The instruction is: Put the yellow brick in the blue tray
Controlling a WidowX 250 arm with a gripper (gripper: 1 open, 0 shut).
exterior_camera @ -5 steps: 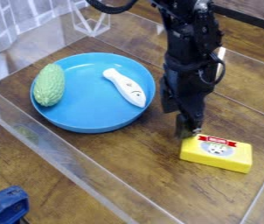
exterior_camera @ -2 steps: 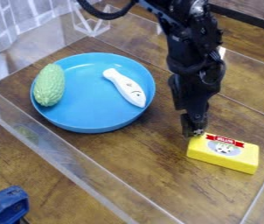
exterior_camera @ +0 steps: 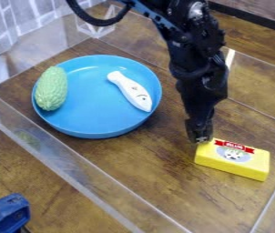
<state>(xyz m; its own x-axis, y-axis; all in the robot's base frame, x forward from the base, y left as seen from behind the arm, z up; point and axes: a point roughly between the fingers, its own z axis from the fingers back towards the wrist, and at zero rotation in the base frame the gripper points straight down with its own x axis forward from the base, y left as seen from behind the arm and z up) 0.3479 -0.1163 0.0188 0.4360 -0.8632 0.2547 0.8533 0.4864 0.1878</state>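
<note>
My gripper [exterior_camera: 201, 136] hangs steeply downward with its tip right at the upper-left corner of the yellow brick [exterior_camera: 232, 157], so close that I cannot say whether it touches. My fingers are set wide and hold nothing; the tip is dark and small in this view, so the gap itself barely shows.

What has changed over the last second is the brick rather than me. It now lies a little further to the right and lower on the wooden table [exterior_camera: 116, 173], turned slightly, while my tip has followed it by only a hair. My wrist has also rolled, so the fingers face a different way than they did a moment ago. I read that as a nudge: the tip came down on the brick's edge instead of straddling it, and pushed it along (my guess, since the contact itself is too small to see).

For the task this means nothing is gained yet. The brick sits flat on the table just below and to the right of my tip, label up, and the blue tray [exterior_camera: 89, 127] waits well off to my left, already carrying a green oval object [exterior_camera: 51, 87] on its left rim and a white object [exterior_camera: 131, 89] inside. I judge I need to recentre over the brick before closing.
</note>
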